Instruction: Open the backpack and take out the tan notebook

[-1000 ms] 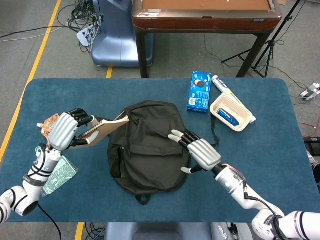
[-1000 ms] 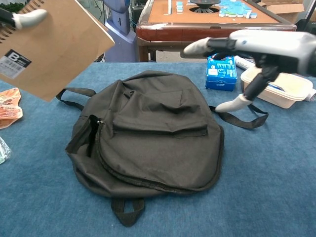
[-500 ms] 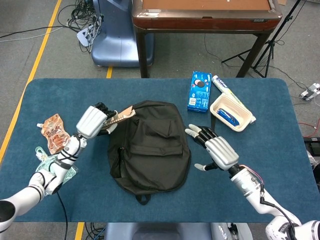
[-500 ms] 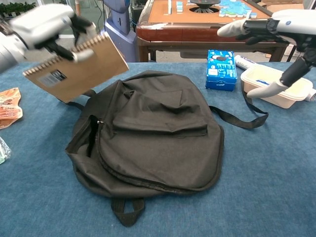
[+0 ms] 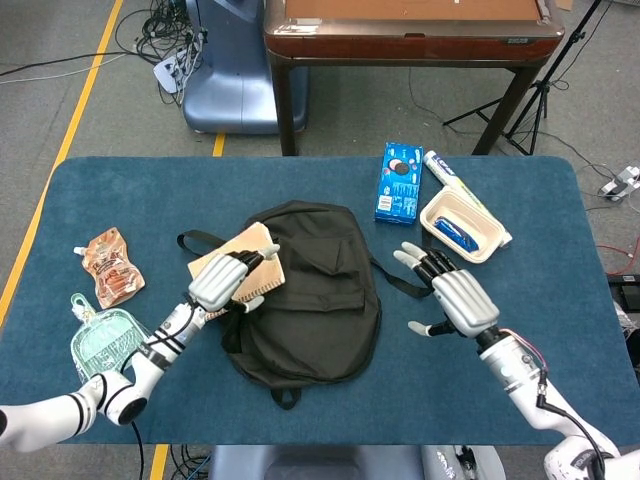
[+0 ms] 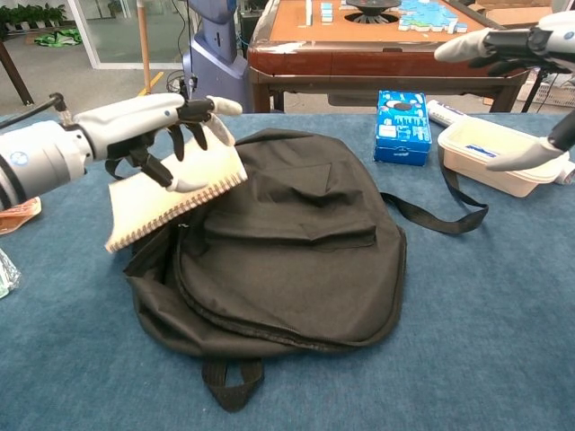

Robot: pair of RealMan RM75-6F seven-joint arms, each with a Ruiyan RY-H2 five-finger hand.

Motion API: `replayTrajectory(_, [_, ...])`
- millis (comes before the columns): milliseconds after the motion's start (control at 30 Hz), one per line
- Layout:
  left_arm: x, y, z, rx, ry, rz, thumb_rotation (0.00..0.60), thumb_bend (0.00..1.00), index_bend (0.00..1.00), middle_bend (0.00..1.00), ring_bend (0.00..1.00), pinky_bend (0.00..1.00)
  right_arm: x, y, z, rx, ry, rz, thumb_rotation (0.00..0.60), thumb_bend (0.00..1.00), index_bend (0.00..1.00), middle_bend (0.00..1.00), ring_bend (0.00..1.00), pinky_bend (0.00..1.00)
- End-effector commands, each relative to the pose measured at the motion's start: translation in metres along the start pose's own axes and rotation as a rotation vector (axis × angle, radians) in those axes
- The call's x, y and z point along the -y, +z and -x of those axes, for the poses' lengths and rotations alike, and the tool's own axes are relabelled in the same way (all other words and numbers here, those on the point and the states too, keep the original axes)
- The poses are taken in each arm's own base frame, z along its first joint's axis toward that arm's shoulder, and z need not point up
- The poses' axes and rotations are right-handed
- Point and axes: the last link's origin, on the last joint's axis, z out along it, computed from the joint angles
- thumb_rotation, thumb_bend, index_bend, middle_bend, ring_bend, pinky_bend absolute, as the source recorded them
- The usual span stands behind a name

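Note:
The black backpack (image 5: 315, 290) (image 6: 296, 242) lies flat in the middle of the blue table. My left hand (image 5: 225, 282) (image 6: 148, 126) holds the tan spiral notebook (image 5: 252, 268) (image 6: 171, 193), which hangs tilted over the backpack's left edge. In the chest view the notebook's spiral edge faces down and forward. My right hand (image 5: 455, 298) (image 6: 517, 54) hovers to the right of the backpack with its fingers spread, holding nothing and clear of the bag and its strap (image 6: 431, 215).
A blue snack box (image 5: 399, 182), a white tube (image 5: 450, 178) and a cream tray (image 5: 462, 226) lie at the back right. A brown pouch (image 5: 110, 265) and a green mesh bag (image 5: 98, 340) lie at the left. A wooden table (image 5: 410, 25) stands beyond.
My left hand has carried the notebook down and to the right, over the backpack's left edge. My right hand has drawn further right, away from the bag.

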Motion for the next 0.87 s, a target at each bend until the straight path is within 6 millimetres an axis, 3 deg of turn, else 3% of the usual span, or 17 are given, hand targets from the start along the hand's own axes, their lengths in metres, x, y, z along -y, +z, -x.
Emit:
replayTrajectory(33, [-0.001, -0.028, -0.017, 0.020, -0.021, -0.059, 0.593, 0.22, 0.03, 0.18, 0.23, 0.35, -0.007, -0.004, -0.003, -0.008, -0.012, 0.026, 0.600, 0.05, 0.00, 0.00, 0.00, 0.07])
replayTrajectory(167, [0.013, -0.047, -0.029, -0.032, 0.009, -0.115, 0.600, 0.22, 0.06, 0.18, 0.23, 0.35, -0.020, -0.014, -0.009, -0.033, -0.037, 0.076, 0.600, 0.11, 0.00, 0.04, 0.00, 0.07])
replayTrajectory(267, [0.032, -0.066, -0.036, -0.074, 0.027, -0.199, 0.600, 0.22, 0.10, 0.18, 0.23, 0.35, -0.034, -0.024, -0.011, -0.076, -0.075, 0.127, 0.600, 0.19, 0.00, 0.14, 0.04, 0.10])
replayTrajectory(533, [0.087, -0.132, -0.048, -0.188, 0.059, -0.459, 0.600, 0.22, 0.18, 0.18, 0.23, 0.34, -0.067, -0.063, -0.004, -0.149, -0.153, 0.266, 0.600, 0.28, 0.22, 0.32, 0.22, 0.29])
replayTrajectory(667, [0.093, -0.163, -0.046, -0.216, 0.096, -0.526, 0.600, 0.22, 0.20, 0.18, 0.23, 0.34, -0.075, -0.080, 0.000, -0.175, -0.157, 0.312, 0.600, 0.29, 0.29, 0.35, 0.26, 0.30])
replayTrajectory(867, [0.083, -0.200, -0.037, -0.233, 0.148, -0.575, 0.600, 0.22, 0.21, 0.18, 0.23, 0.33, -0.079, -0.103, 0.005, -0.192, -0.149, 0.356, 0.600, 0.30, 0.32, 0.37, 0.27, 0.30])
